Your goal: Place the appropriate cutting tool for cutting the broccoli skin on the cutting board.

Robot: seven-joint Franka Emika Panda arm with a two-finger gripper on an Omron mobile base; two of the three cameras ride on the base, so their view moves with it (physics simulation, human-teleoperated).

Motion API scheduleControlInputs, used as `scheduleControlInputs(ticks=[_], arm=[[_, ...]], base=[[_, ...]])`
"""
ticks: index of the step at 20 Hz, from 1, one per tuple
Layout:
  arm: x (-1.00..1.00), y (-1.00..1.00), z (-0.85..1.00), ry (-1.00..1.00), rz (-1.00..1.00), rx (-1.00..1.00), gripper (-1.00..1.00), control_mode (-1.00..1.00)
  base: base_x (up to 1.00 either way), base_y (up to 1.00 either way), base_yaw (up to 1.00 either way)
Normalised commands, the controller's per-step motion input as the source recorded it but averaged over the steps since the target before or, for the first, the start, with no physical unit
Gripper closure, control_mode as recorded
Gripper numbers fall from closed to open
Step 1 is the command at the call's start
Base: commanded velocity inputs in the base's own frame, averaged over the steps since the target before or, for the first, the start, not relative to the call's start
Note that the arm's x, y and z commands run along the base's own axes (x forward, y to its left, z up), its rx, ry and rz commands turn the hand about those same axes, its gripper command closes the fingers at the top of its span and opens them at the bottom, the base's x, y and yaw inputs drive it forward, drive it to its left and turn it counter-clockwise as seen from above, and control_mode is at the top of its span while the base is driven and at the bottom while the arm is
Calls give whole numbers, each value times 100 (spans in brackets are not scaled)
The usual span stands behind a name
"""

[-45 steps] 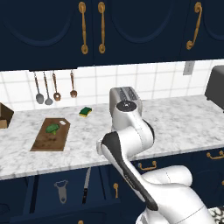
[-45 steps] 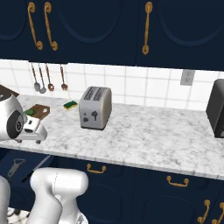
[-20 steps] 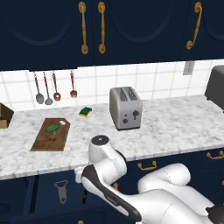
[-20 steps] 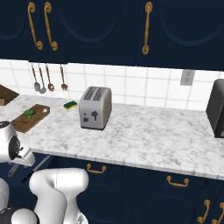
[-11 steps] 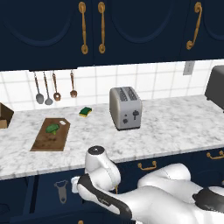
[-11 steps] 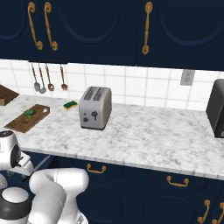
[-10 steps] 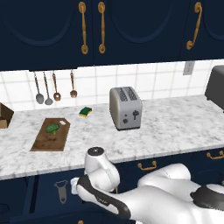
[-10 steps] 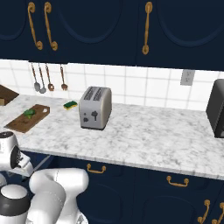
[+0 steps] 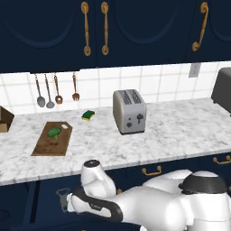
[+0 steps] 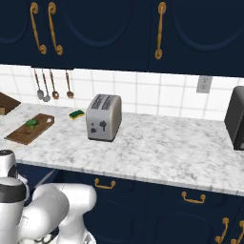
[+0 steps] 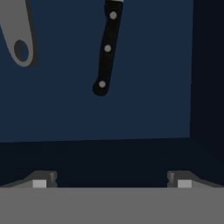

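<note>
Reaching below the marble desk (image 9: 171,131), the arm has its hand down in what appears to be an open drawer, though the dim blue interior makes that hard to confirm. In the hand view, going left to right from the grey peeler handle (image 11: 17,37) at the far left, the knife (image 11: 106,50) lies well to its right, black riveted handle pointing back toward the gripper (image 11: 111,183), blade running out past the top edge. The jaws stand wide apart and empty, with the knife's butt end well ahead of them and slightly left of their midline. To take it cleanly, the hand likely needs to advance along the handle, shift a little toward the peeler side, and close across the handle between the rivets, keeping clear of the peeler. Up on the desk, the cutting board (image 9: 47,145) lies well left of the toaster (image 9: 129,110), with the broccoli (image 9: 54,132) resting on its far half, so the knife would best land on the bare near half. A sponge (image 9: 88,115) sits between board and toaster, nearer the wall.
</note>
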Motion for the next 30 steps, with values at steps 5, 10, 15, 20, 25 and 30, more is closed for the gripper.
scheduleControlInputs(ticks=[5, 10, 15, 20, 25, 30], arm=[[-72, 5, 0, 5, 0, 0, -100, -100], [-88, 0, -4, 5, 0, 0, -100, -100], [-89, 0, -8, 2, 0, 0, -100, -100], [13, 0, 15, 0, 0, 0, -100, -100], [64, -2, 5, 0, 0, 3, -100, -100], [44, 0, -2, -1, 0, 1, -100, -100]], base=[[0, 0, 0], [0, 0, 0], [0, 0, 0], [0, 0, 0], [0, 0, 0], [0, 0, 0]])
